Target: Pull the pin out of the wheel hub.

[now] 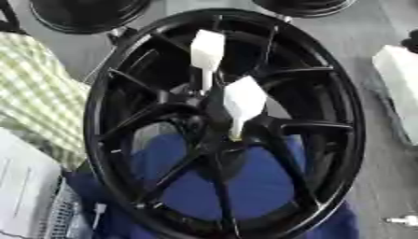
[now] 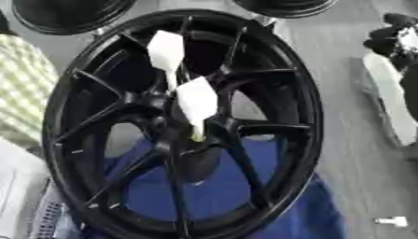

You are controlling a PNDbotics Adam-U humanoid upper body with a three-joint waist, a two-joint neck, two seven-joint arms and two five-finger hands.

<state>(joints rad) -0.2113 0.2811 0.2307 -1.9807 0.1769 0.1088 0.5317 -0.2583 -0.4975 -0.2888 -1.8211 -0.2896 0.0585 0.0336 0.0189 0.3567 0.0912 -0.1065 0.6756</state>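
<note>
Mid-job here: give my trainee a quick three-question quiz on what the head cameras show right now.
1. True or false: two white pins stand in the hub of the black wheel.
2. What colour is the cloth seen through the spokes? A red, B blue, C yellow.
3. Is either robot hand at the wheel?

Key: 1 true. 2 B. 3 No; neither hand can be made out there, and both pins are still in.

Black wheel hub w/ two white pins; blue cloth under; green-white check fabric at left.
</note>
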